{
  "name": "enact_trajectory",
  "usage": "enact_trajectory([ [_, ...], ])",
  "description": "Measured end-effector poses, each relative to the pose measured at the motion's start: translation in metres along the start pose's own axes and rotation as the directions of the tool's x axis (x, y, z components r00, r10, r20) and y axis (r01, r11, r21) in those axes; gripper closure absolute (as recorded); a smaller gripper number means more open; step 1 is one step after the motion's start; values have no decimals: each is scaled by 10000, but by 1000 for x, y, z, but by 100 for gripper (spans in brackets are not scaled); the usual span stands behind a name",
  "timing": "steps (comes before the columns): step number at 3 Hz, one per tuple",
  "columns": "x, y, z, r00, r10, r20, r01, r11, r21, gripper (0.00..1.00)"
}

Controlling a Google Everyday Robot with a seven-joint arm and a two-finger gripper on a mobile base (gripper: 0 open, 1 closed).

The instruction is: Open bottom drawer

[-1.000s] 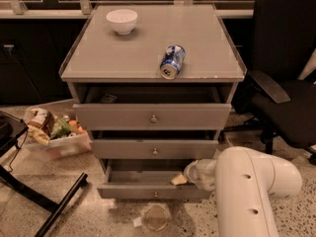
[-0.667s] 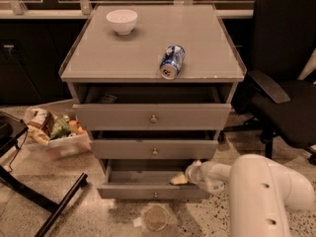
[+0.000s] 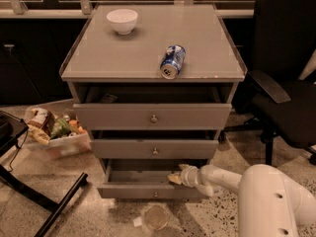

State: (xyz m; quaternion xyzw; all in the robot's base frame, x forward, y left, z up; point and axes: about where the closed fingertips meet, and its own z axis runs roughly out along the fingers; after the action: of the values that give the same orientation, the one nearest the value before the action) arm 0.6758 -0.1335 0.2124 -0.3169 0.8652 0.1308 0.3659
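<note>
Since a second ago my arm's (image 3: 276,201) big link has swung toward the lower right. The bottom drawer (image 3: 133,190), low centre, sits partly out, much as before. The gripper (image 3: 177,177) is at its front's top edge, right of the knob (image 3: 155,194); I cannot tell whether it is open or closed. Judgement: I should pull straight and level, since an off-centre hold may rack the drawer.

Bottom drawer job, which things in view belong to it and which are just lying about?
Belongs to the job:
bottom drawer, partly pulled out
knob
gripper, at the drawer's upper edge, right of the knob

Just lying about:
white bowl and tipped can on the cabinet top
top drawer
middle drawer
snack box
round object in front of the cabinet
office chair
</note>
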Motion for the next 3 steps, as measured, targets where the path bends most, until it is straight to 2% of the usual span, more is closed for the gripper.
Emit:
enact_trajectory([
  [1,14,9,10,9995,-123,-295,110,9990,-442,64],
  [2,24,14,24,9915,-741,-1067,650,9942,-857,87],
  [3,40,14,33,9627,-1798,-2021,1545,9787,-1351,100],
])
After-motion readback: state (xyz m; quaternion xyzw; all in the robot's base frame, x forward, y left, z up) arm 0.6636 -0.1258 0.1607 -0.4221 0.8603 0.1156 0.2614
